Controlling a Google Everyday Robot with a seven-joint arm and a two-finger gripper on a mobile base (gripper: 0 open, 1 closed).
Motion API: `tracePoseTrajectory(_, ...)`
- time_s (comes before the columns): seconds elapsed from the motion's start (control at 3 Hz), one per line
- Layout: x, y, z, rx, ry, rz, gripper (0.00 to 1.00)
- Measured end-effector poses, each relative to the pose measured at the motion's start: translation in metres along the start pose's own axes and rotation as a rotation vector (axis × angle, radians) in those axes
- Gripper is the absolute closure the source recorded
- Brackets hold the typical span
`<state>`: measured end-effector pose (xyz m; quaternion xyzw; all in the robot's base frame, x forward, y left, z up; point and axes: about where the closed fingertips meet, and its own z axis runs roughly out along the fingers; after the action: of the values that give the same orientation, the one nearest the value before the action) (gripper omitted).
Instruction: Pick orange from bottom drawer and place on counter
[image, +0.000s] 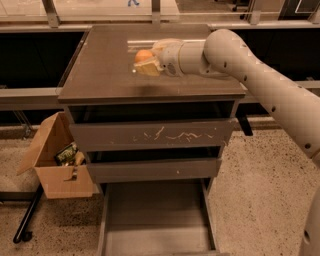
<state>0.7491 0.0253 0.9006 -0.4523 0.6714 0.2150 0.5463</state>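
Observation:
The orange (143, 55) is a small round fruit held in my gripper (145, 62) above the middle of the counter (100, 70). The gripper's pale fingers (150, 68) are shut around the orange, with the white arm reaching in from the right. A shadow lies on the counter just below the gripper, so the orange is slightly above the surface. The bottom drawer (155, 220) is pulled out at the foot of the cabinet and its grey floor shows nothing in it. The white bowl is hidden behind my wrist.
The top drawer (150, 134) with white scratches and the plain middle drawer (155, 169) are slightly out. An open cardboard box (55, 165) with items stands on the speckled floor at the left. Dark counters flank the cabinet.

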Motion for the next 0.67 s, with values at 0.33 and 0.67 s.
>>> tracePoseTrajectory(0.33,0.025,-0.018,0.009,0.024,0.029,0.079,1.00)
tracePoseTrajectory(0.67,0.053,-0.026,0.018,0.038,0.048,0.128,1.00)
